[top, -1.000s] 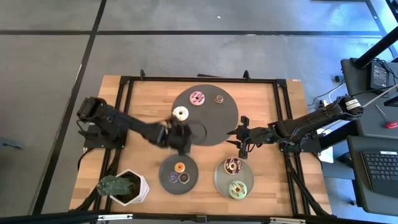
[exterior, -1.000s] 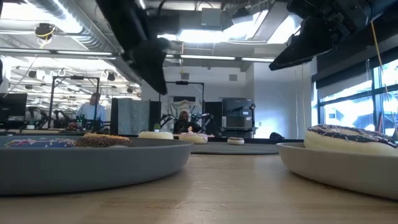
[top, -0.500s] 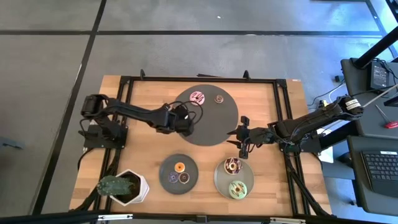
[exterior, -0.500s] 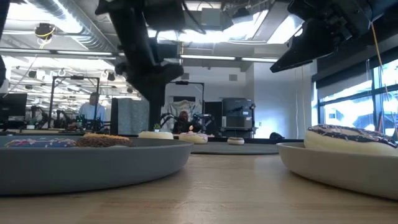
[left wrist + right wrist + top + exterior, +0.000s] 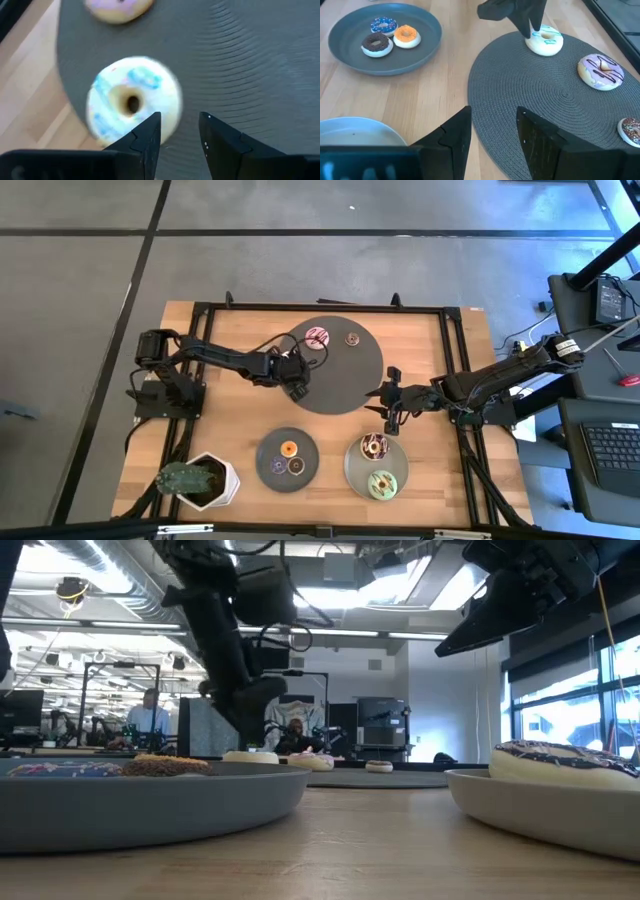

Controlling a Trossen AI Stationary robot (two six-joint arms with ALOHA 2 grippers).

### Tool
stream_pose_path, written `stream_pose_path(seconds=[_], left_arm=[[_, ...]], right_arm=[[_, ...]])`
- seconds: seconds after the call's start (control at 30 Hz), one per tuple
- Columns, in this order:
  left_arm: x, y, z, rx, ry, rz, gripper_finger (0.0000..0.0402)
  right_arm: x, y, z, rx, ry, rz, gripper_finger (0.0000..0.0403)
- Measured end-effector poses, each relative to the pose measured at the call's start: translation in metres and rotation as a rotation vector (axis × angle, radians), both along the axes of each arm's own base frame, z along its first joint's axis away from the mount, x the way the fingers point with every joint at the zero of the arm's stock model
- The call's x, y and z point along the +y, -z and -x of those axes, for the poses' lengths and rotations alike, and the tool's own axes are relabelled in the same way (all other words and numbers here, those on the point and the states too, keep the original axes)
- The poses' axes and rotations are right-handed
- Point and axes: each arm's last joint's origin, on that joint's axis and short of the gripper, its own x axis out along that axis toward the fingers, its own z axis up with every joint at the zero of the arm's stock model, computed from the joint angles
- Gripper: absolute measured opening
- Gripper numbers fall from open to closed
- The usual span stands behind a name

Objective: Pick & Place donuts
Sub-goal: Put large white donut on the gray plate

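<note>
The white donut with blue icing (image 5: 132, 102) lies flat near the left edge of the round dark mat (image 5: 345, 385). My left gripper (image 5: 180, 120) is open and low over it, pointing down, with one fingertip (image 5: 152, 125) over the donut's rim; in the right wrist view the left gripper (image 5: 522, 15) stands at the white donut's (image 5: 545, 41) left side. A pink donut (image 5: 318, 336) and a mini brown one (image 5: 352, 338) also lie on the mat. My right gripper (image 5: 383, 404) waits open at the mat's right edge. My left gripper comes at the white donut from above, one fingertip (image 5: 152, 125) over the rim's edge and the other over bare mat. I cannot tell whether that fingertip touches the donut, which lies flat on the mat.
A dark plate (image 5: 262, 460) near the table's near edge holds three mini donuts, orange (image 5: 289, 448), purple and brown. A light grey plate (image 5: 352, 470) beside it holds a chocolate-sprinkled donut (image 5: 375, 445) and a green one (image 5: 381, 483). A potted cactus (image 5: 195, 480) stands at the near left corner.
My left gripper has moved toward the table's far edge, from the mat's near-left part to over the white donut, and has come down toward it. The donut has stayed in place. The right arm has kept still.
</note>
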Motion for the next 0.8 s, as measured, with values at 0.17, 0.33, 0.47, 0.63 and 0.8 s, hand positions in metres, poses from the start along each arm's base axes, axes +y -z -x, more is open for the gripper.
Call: stream_pose_path(seconds=[0.17, 0.33, 0.47, 0.63, 0.8], left_arm=[[0.009, 0.004, 0.005, 0.033, -0.010, -0.006, 0.0127], [0.016, 0.008, 0.005, 0.045, -0.008, 0.012, 0.0127], [0.021, 0.017, -0.001, 0.049, 0.035, 0.031, 0.0127], [0.025, 0.024, -0.002, 0.064, 0.025, 0.034, 0.0125], [0.022, 0.022, -0.003, 0.066, 0.059, 0.022, 0.0090]], right_arm=[[0.000, 0.000, 0.000, 0.001, 0.000, 0.001, 0.0158], [0.000, 0.000, 0.000, 0.001, 0.000, 0.001, 0.0158], [0.000, 0.001, 0.000, 0.005, 0.000, 0.002, 0.0158], [0.000, 0.001, 0.000, 0.008, 0.000, 0.002, 0.0158], [0.000, 0.001, 0.000, 0.008, 0.000, 0.003, 0.0158]])
